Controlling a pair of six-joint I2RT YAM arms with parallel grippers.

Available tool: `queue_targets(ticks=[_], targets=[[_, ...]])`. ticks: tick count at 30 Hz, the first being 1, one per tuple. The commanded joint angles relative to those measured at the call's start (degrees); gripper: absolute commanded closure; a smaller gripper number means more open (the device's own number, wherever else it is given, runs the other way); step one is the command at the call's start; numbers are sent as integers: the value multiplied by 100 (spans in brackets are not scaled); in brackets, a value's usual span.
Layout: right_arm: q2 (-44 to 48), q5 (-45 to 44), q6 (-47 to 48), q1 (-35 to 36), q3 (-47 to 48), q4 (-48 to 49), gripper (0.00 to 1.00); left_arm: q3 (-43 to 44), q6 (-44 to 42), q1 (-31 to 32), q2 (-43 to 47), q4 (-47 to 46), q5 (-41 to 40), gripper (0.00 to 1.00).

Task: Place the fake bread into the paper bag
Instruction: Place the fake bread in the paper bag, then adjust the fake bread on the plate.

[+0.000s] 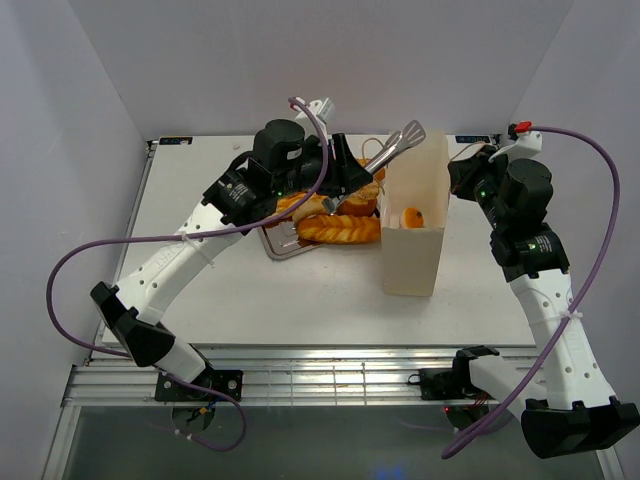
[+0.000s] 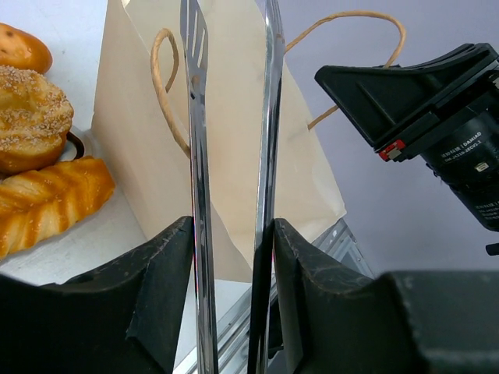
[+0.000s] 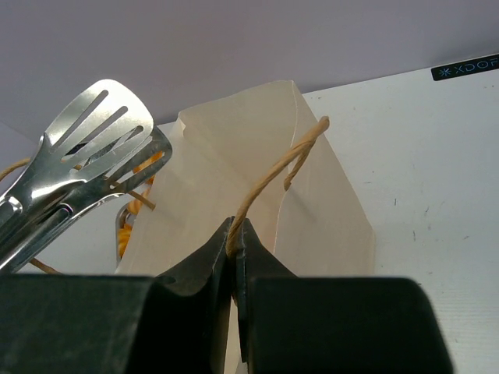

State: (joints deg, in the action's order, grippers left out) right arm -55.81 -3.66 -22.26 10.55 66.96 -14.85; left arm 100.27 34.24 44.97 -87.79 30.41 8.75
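Bagging station: tongs are hovering over the paper bag (image 1: 412, 258), with one orange piece (image 1: 412, 217) showing inside.
The left end effector (image 2: 231, 241), on the nearer arm, is gripping the metal tongs (image 1: 396, 147), whose empty-looking blades are pointing upper right above the bag mouth. The remaining fake bread (image 1: 338, 230) is lying on the tray (image 1: 275, 246) at frame centre, lower left of the blades, long axes running left-right. The right end effector (image 3: 234, 238) is pinching the string handle (image 3: 273, 173), fully closed.
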Motion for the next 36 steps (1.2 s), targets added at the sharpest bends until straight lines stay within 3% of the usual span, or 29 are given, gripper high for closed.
queue_targets(ticks=[1,11,17,20,21,28,31,36], targets=[[70,6,99,18,195,237,92,274,-84,12,16,-79,-23,46],[53,-117,169,18,160,70,92,949,-452,12,227,-37,250,53],[62,-135,143,18,125,-9,92,2198,-1191,-102,165,702,-539,55],[18,-100,143,18,133,-44,92,2094,-1218,-794,306,817,-246,55],[0,-91,143,18,133,-62,92,1989,-1148,-1336,341,800,-25,56],[-96,-12,213,18,194,-123,92,872,-1007,-2649,684,466,135,56],[-140,6,292,18,256,-167,92,311,-911,-3168,763,203,179,56],[-290,85,477,9,406,-185,92,-919,-410,-4283,693,-614,995,56]])
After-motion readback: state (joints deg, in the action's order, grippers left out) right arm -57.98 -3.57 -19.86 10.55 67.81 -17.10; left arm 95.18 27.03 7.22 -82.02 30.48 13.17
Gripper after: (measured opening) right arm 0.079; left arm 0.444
